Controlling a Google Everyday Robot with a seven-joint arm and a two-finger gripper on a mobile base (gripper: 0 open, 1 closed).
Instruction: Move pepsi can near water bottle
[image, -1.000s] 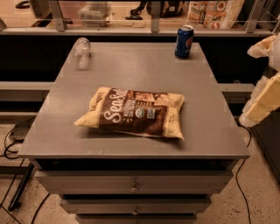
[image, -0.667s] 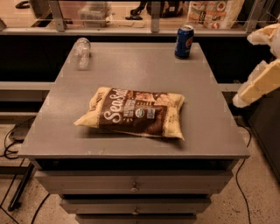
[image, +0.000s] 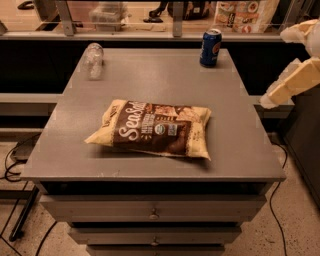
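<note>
Camera view has the gripper (image: 292, 80) hanging off the right edge of the table (image: 235, 95), out past the side and up in the air. Honestly can't tell whether it's open or closed from here, but it's got nothing in it.

The can (image: 210, 47) stands upright at the far right corner of the table. That's off to the gripper's left and further back, well apart from it, nothing touching. The water bottle (image: 93, 60) lies on its side at the far left corner, so can and bottle are at opposite ends of the back edge. A chip bag (image: 155, 129) sits in the middle, nearer the front.

So the step in hand is the reach for the can. My take: come in over the right edge toward the back corner, get open wide before dropping, and close around the can's middle so it doesn't tip. It's close to the edge, so a sideways bump could knock it off. The bag isn't in the way along the back.
</note>
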